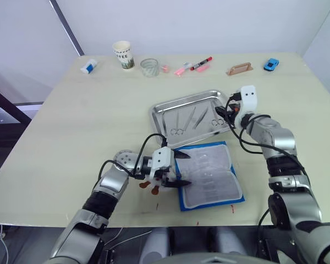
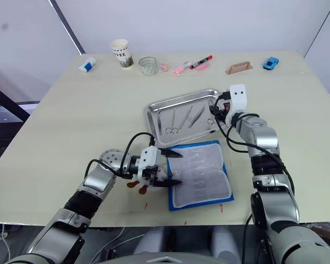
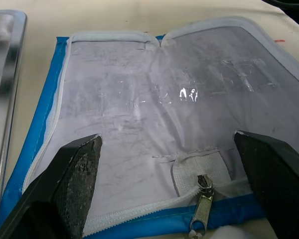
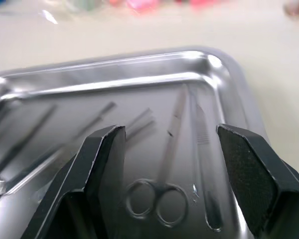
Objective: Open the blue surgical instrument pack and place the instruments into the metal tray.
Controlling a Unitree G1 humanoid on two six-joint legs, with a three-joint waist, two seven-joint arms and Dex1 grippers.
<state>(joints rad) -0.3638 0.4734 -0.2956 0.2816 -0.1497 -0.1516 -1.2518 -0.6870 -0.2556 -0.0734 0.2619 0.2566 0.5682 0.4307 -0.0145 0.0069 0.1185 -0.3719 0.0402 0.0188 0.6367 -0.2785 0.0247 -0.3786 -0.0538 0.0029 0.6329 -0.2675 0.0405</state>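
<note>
Steel tray [image 1: 160,110] holds the tools [image 1: 193,117]; my right gripper [image 1: 223,114], over it, gapes empty, so I judge withdrawal next.

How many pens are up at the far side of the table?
2: a pink marker and, just right of it, a red marker, both lying between the glass and the wooden handle block.

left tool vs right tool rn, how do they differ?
The left tool sits at the near-left edge of the opened blue surgical instrument pack, whose clear pockets look empty; the right tool is over the right end of the metal tray, above the instruments lying in it. The left points right across the pack; the right points down and toward the far side over the tray. Both are open, holding nothing.
</note>
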